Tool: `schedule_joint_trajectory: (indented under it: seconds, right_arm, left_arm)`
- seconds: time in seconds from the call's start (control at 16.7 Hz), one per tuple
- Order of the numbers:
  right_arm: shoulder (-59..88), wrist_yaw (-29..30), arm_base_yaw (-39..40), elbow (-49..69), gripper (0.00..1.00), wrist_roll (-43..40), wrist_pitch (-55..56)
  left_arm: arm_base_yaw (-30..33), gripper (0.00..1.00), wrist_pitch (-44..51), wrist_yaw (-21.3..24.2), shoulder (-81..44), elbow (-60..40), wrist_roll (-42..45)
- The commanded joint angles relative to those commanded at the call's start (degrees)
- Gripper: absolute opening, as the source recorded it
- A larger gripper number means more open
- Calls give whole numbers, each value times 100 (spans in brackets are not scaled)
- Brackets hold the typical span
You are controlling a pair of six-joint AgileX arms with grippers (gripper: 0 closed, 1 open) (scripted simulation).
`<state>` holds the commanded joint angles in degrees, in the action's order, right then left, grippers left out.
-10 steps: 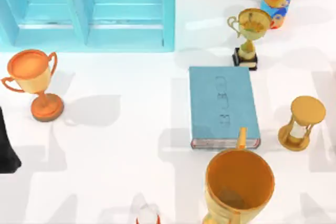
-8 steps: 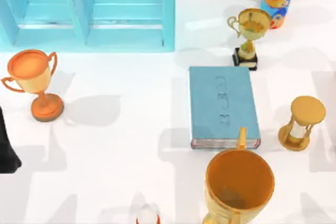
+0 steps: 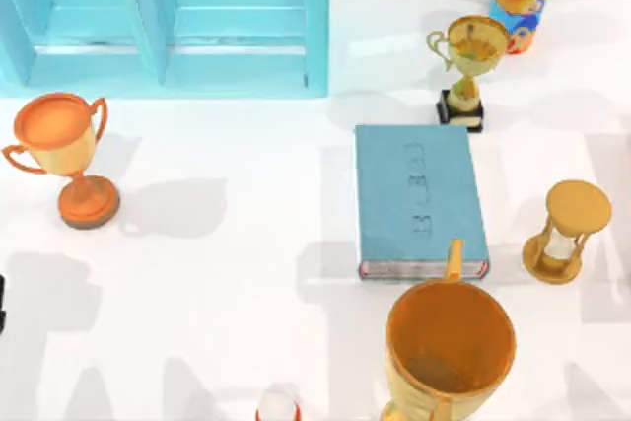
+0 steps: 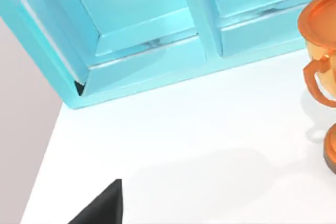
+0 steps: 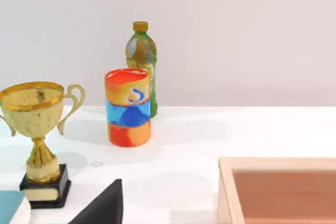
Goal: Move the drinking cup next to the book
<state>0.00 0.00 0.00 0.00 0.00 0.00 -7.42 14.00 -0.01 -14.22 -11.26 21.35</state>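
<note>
Two cup-shaped decoys crowd the book, and the drinking cup itself is barely in frame.

Book (image 3: 421, 199) lies flat right of the table's middle. A small red-sided thing (image 3: 278, 407) cut by the near edge may be the drinking cup; I cannot tell. The left gripper (image 4: 105, 208) hangs by the left edge near the orange trophy (image 3: 61, 155), the right gripper (image 5: 105, 208) out of the top view past the right edge; whether either is open or closed cannot be told. Likely risks are grabbing the big goblet (image 3: 449, 347) instead, or clipping it, the gold trophy (image 3: 468, 66) or the hourglass (image 3: 564, 232). Only the book's left flank looks free.
</note>
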Motion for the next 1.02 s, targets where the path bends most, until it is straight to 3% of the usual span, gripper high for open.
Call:
schedule_joint_trajectory:
  seconds: [0.72, 1.02]
  right_arm:
    - [0, 0, 0, 0, 100, 0, 0]
    - [0, 0, 0, 0, 100, 0, 0]
  left_arm:
    - [-2180, 100, 4114, -3, -4176, -3307, 7445]
    - [-2878, 100, 5431, -5, -5513, -4366, 9874]
